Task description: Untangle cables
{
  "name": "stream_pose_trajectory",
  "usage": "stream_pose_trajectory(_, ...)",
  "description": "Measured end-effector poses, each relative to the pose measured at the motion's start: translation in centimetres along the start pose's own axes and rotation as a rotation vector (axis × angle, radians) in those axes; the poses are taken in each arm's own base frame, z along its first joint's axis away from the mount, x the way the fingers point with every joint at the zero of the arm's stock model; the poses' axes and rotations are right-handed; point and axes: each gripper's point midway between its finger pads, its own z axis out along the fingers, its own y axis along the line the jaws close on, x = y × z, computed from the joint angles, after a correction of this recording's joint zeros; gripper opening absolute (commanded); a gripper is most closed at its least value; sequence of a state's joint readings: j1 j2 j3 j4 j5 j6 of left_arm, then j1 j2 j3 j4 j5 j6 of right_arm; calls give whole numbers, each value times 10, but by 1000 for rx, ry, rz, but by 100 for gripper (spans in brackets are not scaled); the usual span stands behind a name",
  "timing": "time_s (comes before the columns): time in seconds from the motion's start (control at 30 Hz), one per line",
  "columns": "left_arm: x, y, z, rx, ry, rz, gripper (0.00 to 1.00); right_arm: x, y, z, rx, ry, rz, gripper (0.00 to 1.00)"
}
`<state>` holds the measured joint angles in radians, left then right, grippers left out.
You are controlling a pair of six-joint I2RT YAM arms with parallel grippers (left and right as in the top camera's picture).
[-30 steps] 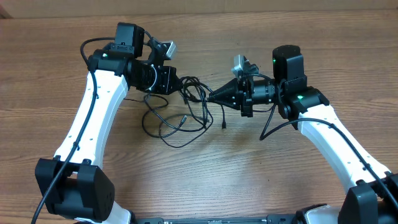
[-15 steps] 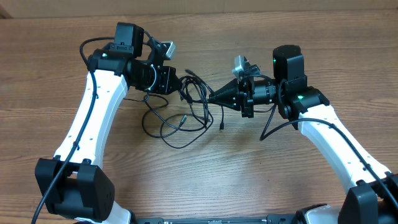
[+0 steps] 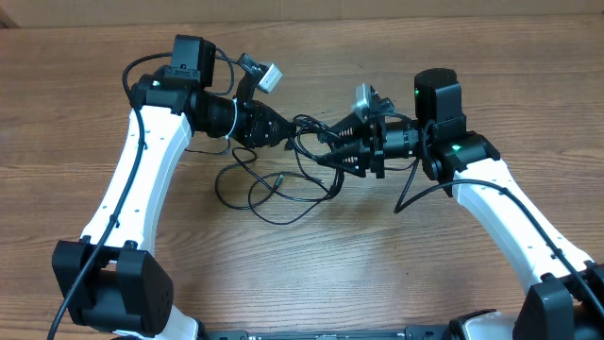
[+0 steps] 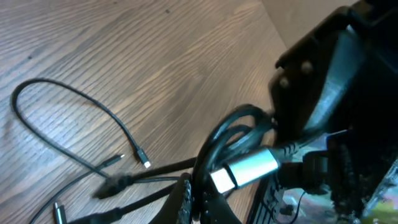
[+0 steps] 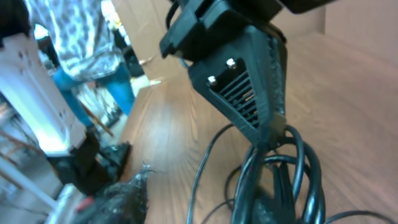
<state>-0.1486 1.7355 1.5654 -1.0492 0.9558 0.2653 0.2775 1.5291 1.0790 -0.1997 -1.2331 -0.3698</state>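
Your left claw (image 3: 285, 136) has its jaws pinched together on a bunch of thin black cables (image 3: 276, 194). You see that best from the right wrist, where its two ribbed black fingers (image 5: 249, 93) meet at a point with several loops hanging from it. Your right claw (image 3: 324, 149) faces it, close by, and its jaws stand apart in the overhead view. You cannot tell whether any strand lies between them, because the loops there overlap the black fingers. Its own camera shows only something dark and blurred at the bottom edge.

From the left wrist, a silvery plug end (image 4: 245, 169) shows just past the left claw's tips. It is out of focus, so you cannot say whether it is gripped or only lying against the bunch. From overhead you cannot pick that plug out. Below the claws, the rest of the cables sprawl in loose loops on the wooden tabletop (image 3: 377, 255), with one small plug tip (image 3: 279, 178) lying inside a loop.
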Motion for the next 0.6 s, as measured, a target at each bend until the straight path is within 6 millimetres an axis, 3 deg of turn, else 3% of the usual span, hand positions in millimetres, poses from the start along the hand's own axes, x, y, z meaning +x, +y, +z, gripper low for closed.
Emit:
stream_pose_trajectory(0.07,0,-1,0,6,-1,-1,4,1,-2,0,10,3,4,74)
stream_pose_trajectory(0.2,1,-3,0,17,1,0,4,1,-3,0,20,7,3,84)
stream_pose_trajectory(0.6,3,-5,0,25,7,14,4,21,-30,-4,187,88,67,87)
